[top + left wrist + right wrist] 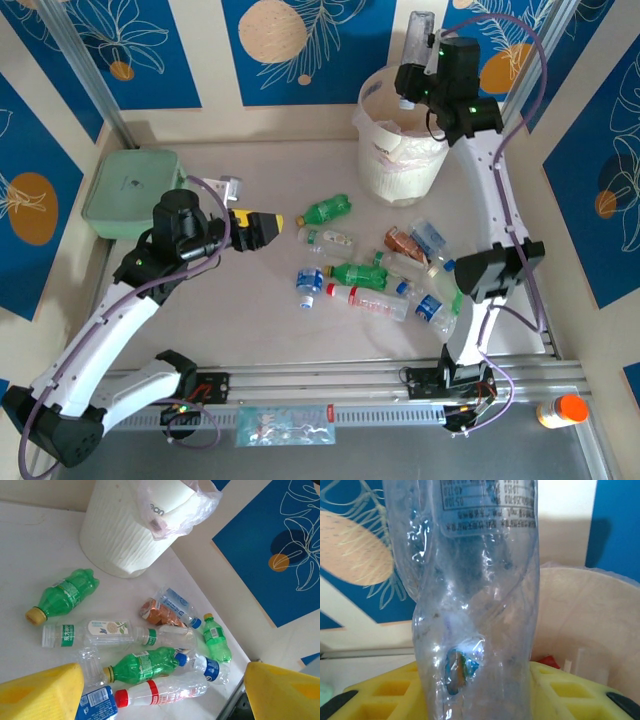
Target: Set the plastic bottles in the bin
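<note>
The right jaws are closed on one clear bottle (475, 605), held upright with its dented body rising between the yellow pads (380, 697). One bin (398, 168), a round white bucket lined with a thin bag, sits just below and beyond these jaws. A scrap of red shows low inside it; what else it holds cannot be told.

The left jaws stand wide apart and hold nothing. Ahead of them and lower down, about ten bottles (160, 692) lie on their sides on the surface (240, 320); several overlap, so the count is not exact. Three green bottles (64, 596) are among them: one with a yellow cap closest to the bin, one with a yellow cap in the middle of the heap, and a smaller one at its far side. The rest are clear, with blue, green or red labels. One crushed brown bottle (156, 612) touches a blue-labelled one. This heap lies between the left jaws and the bin, spreading toward the right arm's lower links.

One pale green box (130, 190) with its lid on sits behind the left jaws, near the left arm's wrist. One orange-capped bottle (560, 410) sits well apart from both jaws, past the front rail. One clear packet (285, 425) lies on that rail between the two arm bases.
</note>
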